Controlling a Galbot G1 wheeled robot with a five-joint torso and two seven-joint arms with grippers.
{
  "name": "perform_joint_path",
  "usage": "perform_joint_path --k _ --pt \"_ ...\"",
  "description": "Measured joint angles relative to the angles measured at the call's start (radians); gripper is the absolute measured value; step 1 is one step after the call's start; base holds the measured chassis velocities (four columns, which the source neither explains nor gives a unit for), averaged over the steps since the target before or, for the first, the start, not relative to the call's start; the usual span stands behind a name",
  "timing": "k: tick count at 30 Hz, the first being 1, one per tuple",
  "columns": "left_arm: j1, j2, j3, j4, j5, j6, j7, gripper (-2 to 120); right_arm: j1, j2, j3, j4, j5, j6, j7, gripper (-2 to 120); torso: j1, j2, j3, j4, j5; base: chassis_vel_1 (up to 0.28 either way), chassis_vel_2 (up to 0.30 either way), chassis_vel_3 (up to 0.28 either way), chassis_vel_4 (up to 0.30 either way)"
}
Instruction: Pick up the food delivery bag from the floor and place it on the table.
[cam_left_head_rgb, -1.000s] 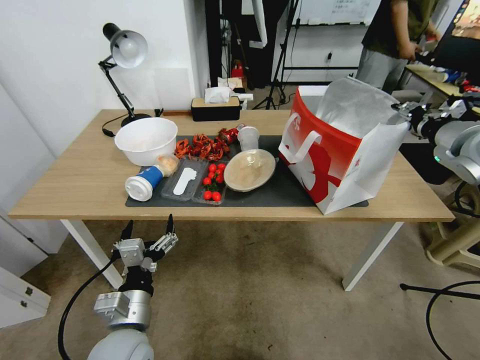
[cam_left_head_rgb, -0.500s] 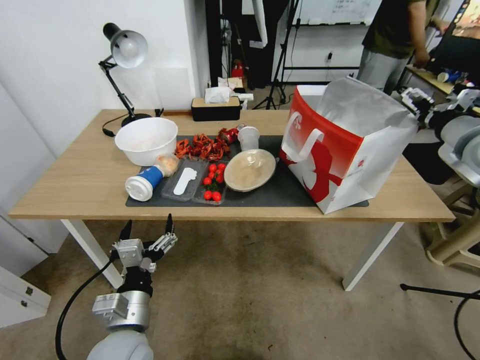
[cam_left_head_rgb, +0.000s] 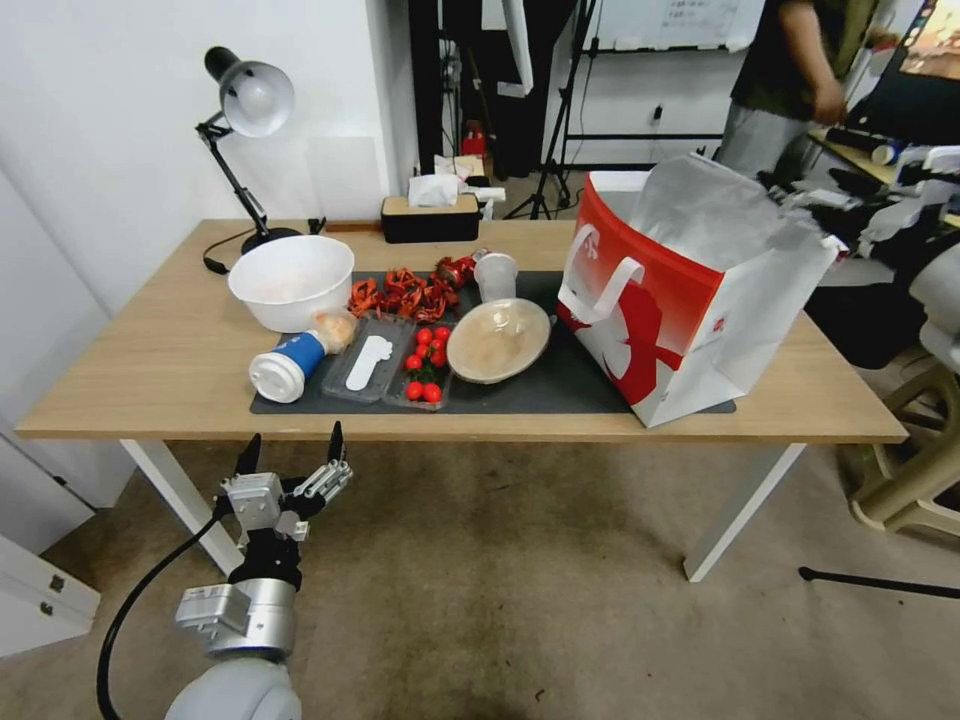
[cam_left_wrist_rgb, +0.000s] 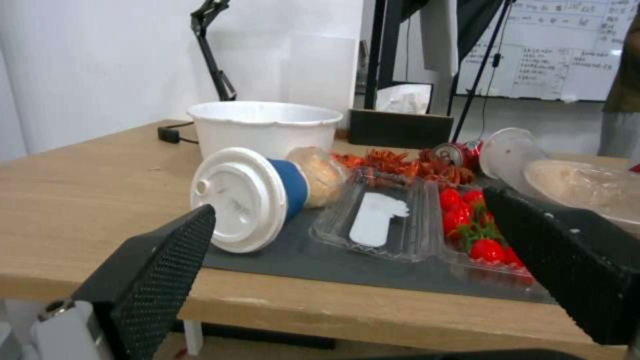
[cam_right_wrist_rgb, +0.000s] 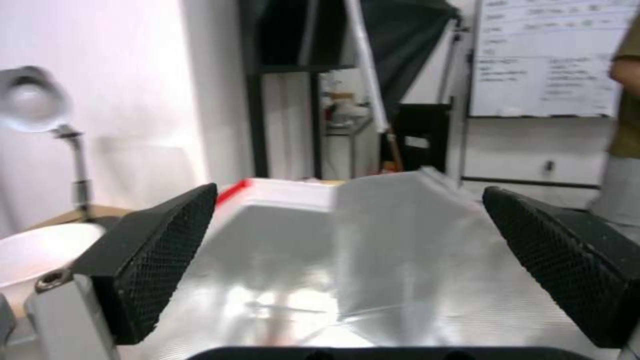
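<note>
Red-and-white, the food delivery bag (cam_left_head_rgb: 690, 295) stands upright on the worktop (cam_left_head_rgb: 140, 370), its base partly on the dark mat (cam_left_head_rgb: 560, 385). Right end effector (cam_right_wrist_rgb: 347, 260) is spread wide above its foil lining, apart. Left end effector (cam_left_head_rgb: 290, 465) hangs wide open below the worktop's front edge.

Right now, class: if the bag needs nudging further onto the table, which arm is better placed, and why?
Probably the right: its open hand is beside the bag, on the table's right end. The left hand hangs open below the table's front edge, far from the bag.
</note>
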Motion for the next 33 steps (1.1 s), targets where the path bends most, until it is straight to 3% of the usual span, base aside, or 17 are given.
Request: perform_joint_path --k 10,15,20,33 --pt "0.025 -0.005 -0.023 -0.024 0.001 -0.018 0.044 100 -0.252 0.130 0.049 0.197 -0.248 0.145 0.018 100 0.000 0.000 0.000 -0.0001 0.0003 0.000 0.000 0.000 0.000" --pt "0.028 -0.010 -0.018 -0.019 0.016 -0.026 0.052 100 -0.512 0.288 0.054 0.298 -0.498 0.272 0.048 100 0.000 0.000 0.000 -0.0002 -0.0003 0.000 0.000 0.000 0.000" --pt "0.030 -0.009 -0.011 0.003 0.028 -0.042 0.066 100 -0.705 0.428 0.029 0.286 -0.678 0.376 0.078 100 0.000 0.000 0.000 -0.0008 0.0000 0.000 0.000 0.000 0.000" --pt "0.030 -0.005 0.010 0.051 0.043 -0.071 0.101 100 -0.790 0.620 -0.031 0.185 -0.749 0.468 0.131 100 0.000 0.000 0.000 -0.0002 0.0001 0.000 0.000 0.000 0.000"
